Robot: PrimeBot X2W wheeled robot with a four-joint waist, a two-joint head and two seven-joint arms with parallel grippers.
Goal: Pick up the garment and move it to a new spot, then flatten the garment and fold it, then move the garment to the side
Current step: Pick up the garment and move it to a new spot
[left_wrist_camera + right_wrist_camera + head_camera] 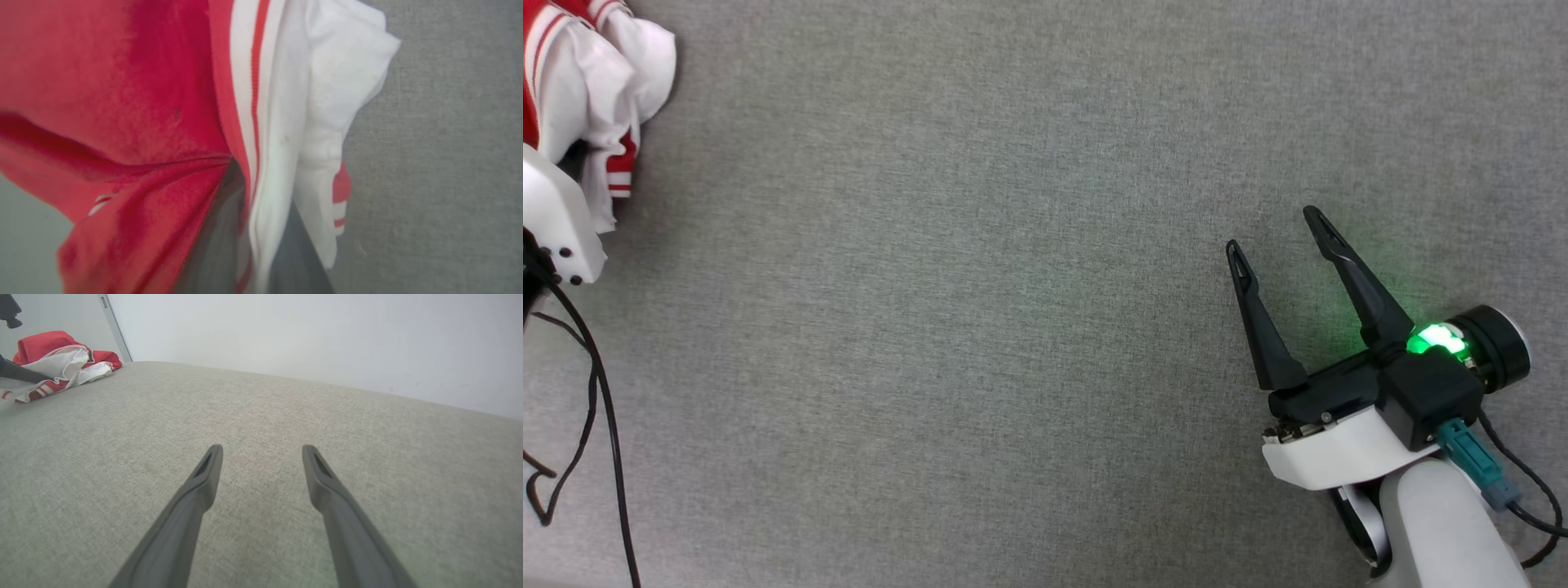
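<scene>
Currently idling right gripper (1272,228) nearest, fingers spread wide, gripping nothing, over bare grey surface (1013,327). Further out, pinching a fold of the crumpled garment (572,73) with left gripper (259,196) at far-left corner. Judging pickup as only starting; leaving relocating, flattening, folding and side move pending.

no readable txt, no labels, no nos.
</scene>
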